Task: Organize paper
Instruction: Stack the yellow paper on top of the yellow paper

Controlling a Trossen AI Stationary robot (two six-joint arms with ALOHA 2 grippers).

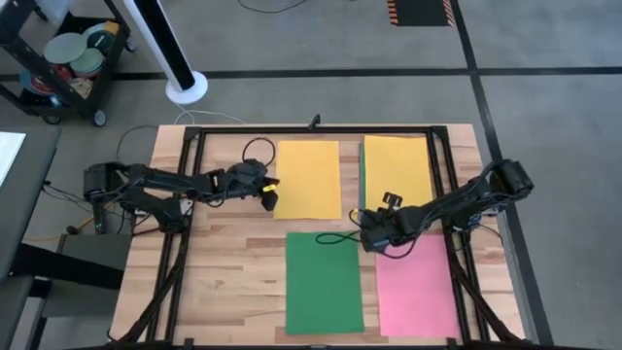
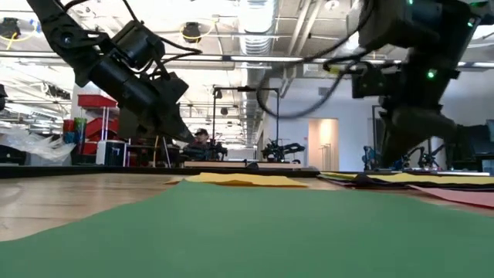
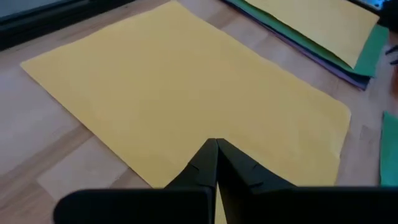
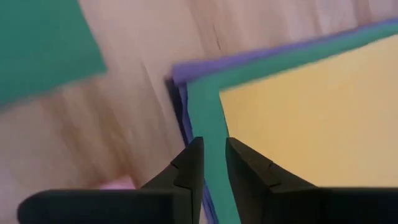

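A single yellow sheet point(image 1: 308, 180) lies flat at the table's middle. To its right is a stack point(image 1: 397, 170) with yellow on top and green, purple and black edges point(image 4: 186, 93) showing under it. A green sheet point(image 1: 323, 282) and a pink sheet point(image 1: 416, 285) lie flat nearer the front. My left gripper point(image 1: 270, 199) point(image 3: 216, 144) is shut and hovers over the single yellow sheet's point(image 3: 186, 81) left edge, raised off the table in the low view point(image 2: 181, 131). My right gripper point(image 1: 367, 228) point(image 4: 213, 149) stands narrowly open over the stack's near left corner. My right gripper points down at the stack's near left corner, with the green sheet's uncovered edge point(image 4: 208, 118) showing in the narrow gap between the fingers. I cannot tell whether the fingertips touch the paper.
Black frame rails point(image 1: 185, 185) run along the table's left, right and far sides, and my right gripper's cable point(image 1: 335, 238) loop hangs above the green sheet's far edge. Bare wood point(image 1: 228, 282) lies at the near left. A cart point(image 1: 68, 63) and a white post base point(image 1: 185, 87) stand beyond the table.
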